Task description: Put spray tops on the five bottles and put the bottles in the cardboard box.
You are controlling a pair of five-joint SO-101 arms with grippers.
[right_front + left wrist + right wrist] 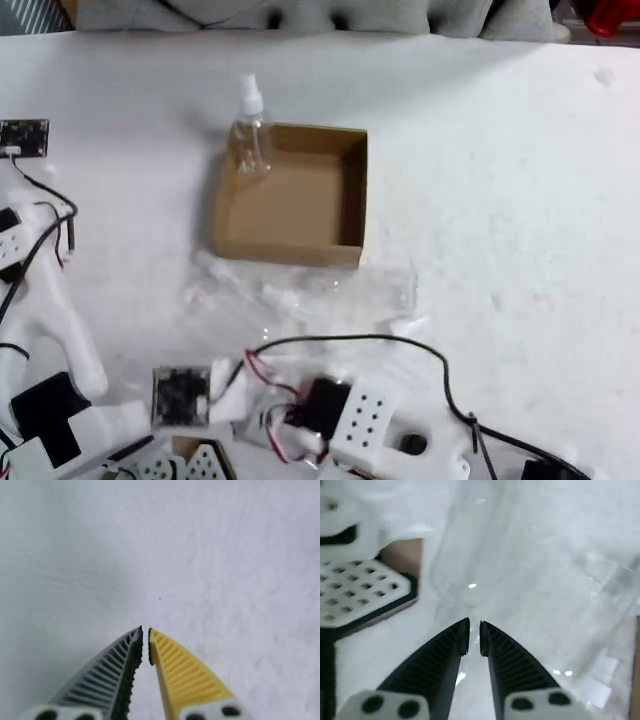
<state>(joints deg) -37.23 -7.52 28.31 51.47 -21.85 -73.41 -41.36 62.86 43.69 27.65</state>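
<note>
A: The table carries the cardboard box ahead of the right gripper, open side up to take bottles. What is in it?
B: One capped bottle, upright at the back left corner, seemingly inside. The clear bottles lie between box and arms, probably kept within reach.
A: And closer in?
B: The right gripper, all but closed and empty, has a lying bottle just ahead of its tips. The left gripper, closed on nothing, has bare table ahead.
</note>
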